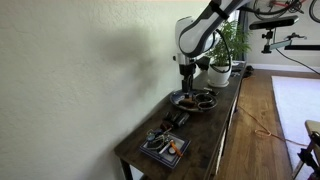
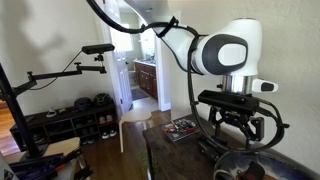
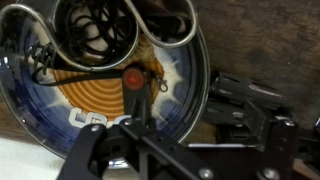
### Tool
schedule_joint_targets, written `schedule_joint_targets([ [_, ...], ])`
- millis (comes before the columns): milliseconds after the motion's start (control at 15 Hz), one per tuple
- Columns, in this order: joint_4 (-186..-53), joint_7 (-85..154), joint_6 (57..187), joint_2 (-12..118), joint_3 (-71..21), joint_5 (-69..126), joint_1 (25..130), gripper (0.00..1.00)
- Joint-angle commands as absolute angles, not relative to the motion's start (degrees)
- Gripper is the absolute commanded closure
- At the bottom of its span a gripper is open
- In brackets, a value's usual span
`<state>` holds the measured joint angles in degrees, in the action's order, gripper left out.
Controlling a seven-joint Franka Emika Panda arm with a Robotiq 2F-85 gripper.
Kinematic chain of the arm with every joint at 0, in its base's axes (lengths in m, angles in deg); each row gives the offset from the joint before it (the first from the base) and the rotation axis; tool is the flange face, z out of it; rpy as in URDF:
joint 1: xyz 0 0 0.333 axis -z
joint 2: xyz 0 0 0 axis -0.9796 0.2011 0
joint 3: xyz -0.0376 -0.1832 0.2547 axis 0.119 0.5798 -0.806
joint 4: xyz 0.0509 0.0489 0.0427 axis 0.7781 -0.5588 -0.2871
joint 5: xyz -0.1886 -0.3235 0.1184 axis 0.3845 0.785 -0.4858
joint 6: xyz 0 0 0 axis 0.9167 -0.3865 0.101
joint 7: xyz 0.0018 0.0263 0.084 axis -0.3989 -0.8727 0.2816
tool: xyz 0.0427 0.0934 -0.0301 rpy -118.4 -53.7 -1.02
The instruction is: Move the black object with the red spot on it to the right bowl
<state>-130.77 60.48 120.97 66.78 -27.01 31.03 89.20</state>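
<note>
Black object (image 3: 131, 77), seemingly just beyond jaws, inside bowl (image 3: 35, 100)

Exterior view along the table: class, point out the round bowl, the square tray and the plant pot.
Round bowl (image 1: 208, 100): exterior view, right rim.
Square tray (image 1: 148, 150): exterior view, left edge.
White plant pot (image 1: 220, 72): exterior view, front wall.

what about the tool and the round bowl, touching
Cannot tell: wrist view puts the tool over the round bowl, with no contact or gap plain.

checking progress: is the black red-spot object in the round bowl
In: wrist view shows black object inside the bowl, over its orange spiral; whether held, cannot tell.
</note>
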Motion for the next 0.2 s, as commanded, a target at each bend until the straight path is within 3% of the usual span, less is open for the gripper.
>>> schedule_joint_targets([
  [0, -131.24, 60.06, 120.27, 66.01, -26.97, 31.01, 88.87, 0.0],
  [133, -132.43, 59.61, 120.0, 64.79, -26.96, 31.01, 88.41, 0.0],
])
